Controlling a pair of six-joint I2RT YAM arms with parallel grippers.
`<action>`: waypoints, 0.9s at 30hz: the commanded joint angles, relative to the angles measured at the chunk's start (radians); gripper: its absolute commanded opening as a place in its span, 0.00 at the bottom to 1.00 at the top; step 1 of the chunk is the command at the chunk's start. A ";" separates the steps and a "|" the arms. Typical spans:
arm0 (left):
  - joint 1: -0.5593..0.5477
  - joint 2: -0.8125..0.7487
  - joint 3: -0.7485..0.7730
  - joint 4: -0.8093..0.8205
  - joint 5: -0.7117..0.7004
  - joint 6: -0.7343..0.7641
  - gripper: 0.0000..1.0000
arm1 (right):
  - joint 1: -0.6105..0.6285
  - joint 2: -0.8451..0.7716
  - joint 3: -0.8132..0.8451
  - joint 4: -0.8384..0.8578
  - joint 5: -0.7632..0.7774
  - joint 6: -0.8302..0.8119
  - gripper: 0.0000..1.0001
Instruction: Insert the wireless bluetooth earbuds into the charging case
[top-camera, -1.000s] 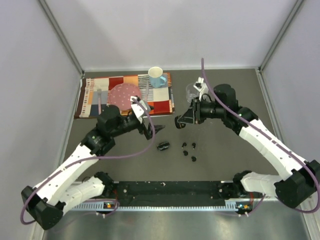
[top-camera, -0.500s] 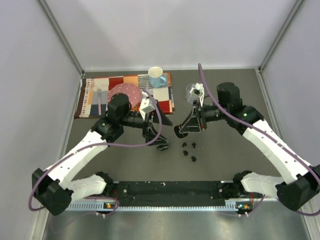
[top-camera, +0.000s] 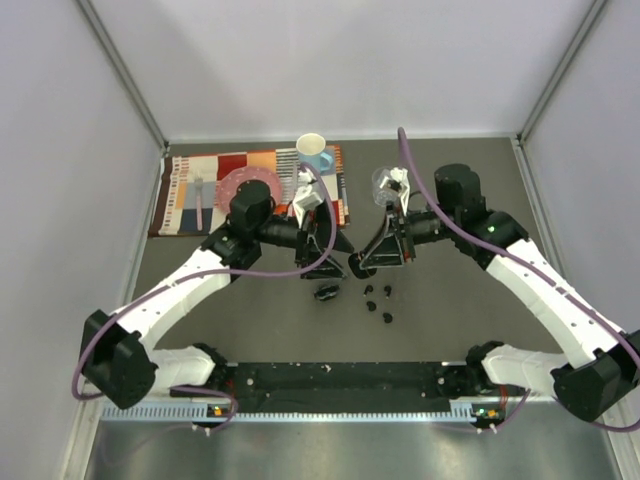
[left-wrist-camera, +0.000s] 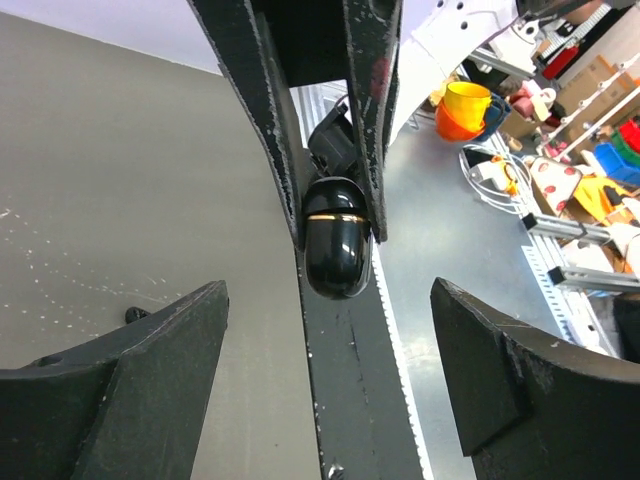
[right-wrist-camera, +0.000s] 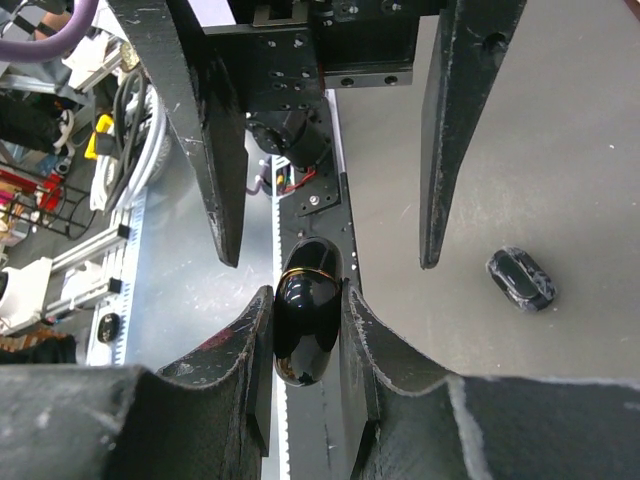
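Note:
My right gripper (right-wrist-camera: 307, 296) is shut on a glossy black oval charging case (right-wrist-camera: 308, 325) with a gold band, held closed above the table. My left gripper (left-wrist-camera: 330, 375) faces it, open, its fingers (right-wrist-camera: 215, 150) standing either side of the case's far end without touching it. In the top view the two grippers, left (top-camera: 337, 265) and right (top-camera: 361, 264), meet tip to tip. A second black case (top-camera: 326, 293) lies on the table just below them. Several tiny black earbuds (top-camera: 371, 305) lie loose to its right, another earbud (top-camera: 387, 318) nearest the arms.
A patchwork mat (top-camera: 190, 190) at the back left carries a pink plate (top-camera: 240, 185), a fork (top-camera: 199, 198) and a blue mug (top-camera: 313, 153). A clear cup (top-camera: 384, 182) stands behind the right gripper. A black rail (top-camera: 330, 380) runs along the near edge.
My left arm has swung right and forward, bringing its open jaws around the end of the case in my right gripper. Its jaws have narrowed a little. The right arm has risen a little and shifted toward the near edge.

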 joint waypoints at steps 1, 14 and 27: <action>-0.013 0.025 0.029 0.163 0.026 -0.117 0.86 | -0.005 -0.019 0.055 0.022 0.004 -0.023 0.00; -0.052 0.099 0.060 0.235 0.030 -0.209 0.32 | -0.005 -0.030 0.039 0.024 0.033 -0.020 0.00; -0.056 0.101 0.065 0.170 0.023 -0.155 0.00 | -0.005 -0.030 0.039 0.027 0.110 0.020 0.13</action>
